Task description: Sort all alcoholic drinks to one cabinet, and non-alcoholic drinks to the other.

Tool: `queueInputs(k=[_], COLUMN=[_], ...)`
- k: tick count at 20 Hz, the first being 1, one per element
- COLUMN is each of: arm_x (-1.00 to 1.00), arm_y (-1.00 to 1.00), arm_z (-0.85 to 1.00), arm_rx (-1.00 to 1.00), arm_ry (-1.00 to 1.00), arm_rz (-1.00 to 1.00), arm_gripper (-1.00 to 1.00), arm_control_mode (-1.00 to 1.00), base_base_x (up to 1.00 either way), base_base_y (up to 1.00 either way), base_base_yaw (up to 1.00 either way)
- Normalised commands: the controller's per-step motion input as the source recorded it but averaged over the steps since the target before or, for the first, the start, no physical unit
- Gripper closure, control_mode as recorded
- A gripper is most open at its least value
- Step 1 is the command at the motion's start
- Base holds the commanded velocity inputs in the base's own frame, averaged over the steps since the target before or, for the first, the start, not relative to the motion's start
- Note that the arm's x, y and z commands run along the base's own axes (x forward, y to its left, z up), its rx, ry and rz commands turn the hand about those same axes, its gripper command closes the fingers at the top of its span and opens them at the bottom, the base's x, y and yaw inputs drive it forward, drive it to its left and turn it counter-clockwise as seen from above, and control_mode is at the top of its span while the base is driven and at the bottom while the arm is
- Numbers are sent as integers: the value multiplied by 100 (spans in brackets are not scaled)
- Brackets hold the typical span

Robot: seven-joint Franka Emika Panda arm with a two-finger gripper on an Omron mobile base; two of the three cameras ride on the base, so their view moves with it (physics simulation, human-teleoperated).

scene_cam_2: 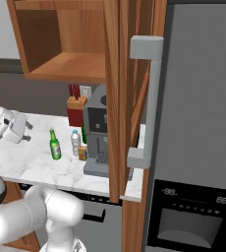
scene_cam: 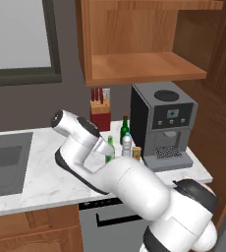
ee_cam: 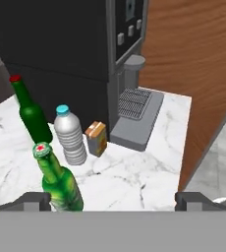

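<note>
On the marble counter [scene_cam: 46, 177] a bright green beer bottle [ee_cam: 58, 179] stands nearest, just inside the left fingertip of my open gripper [ee_cam: 114, 202], apart from it. Nothing is between the fingers. Behind it stand the clear water bottle [ee_cam: 70, 135] with a blue cap and a darker green bottle [ee_cam: 32, 115] with a red cap. From the right base, my gripper [scene_cam_2: 27, 132] hovers left of the bright green bottle [scene_cam_2: 55, 145]. The wide wooden cabinet [scene_cam: 144, 66] hangs open above. The other cabinet's tall dark door [scene_cam_2: 114, 98] stands edge-on; its shelf is hidden.
A black coffee machine [scene_cam: 164, 123] stands right of the bottles, with a small orange box [ee_cam: 97, 138] at its foot. A red knife block [scene_cam: 100, 114] sits by the wall, a sink [scene_cam: 7, 162] lies at the left. A grey fridge [scene_cam_2: 198, 98] closes the right side.
</note>
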Motion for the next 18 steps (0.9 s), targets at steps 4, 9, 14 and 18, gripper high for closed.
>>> queueInputs(k=[4, 9, 14, 18], arm_x=[30, 24, 6, 0], arm_y=[0, 0, 0, 1], arm_z=[-24, -20, -20, -14], arm_rx=[-9, -10, -11, -10], arm_ry=[0, 0, 0, 1], arm_rz=[-16, -8, -3, 0], arm_gripper=[-100, -100, -100, -100], arm_control_mode=[-100, -100, -100, -100], base_base_x=[0, 0, 0, 0], base_base_y=[0, 0, 0, 0], base_base_yaw=[0, 0, 0, 0])
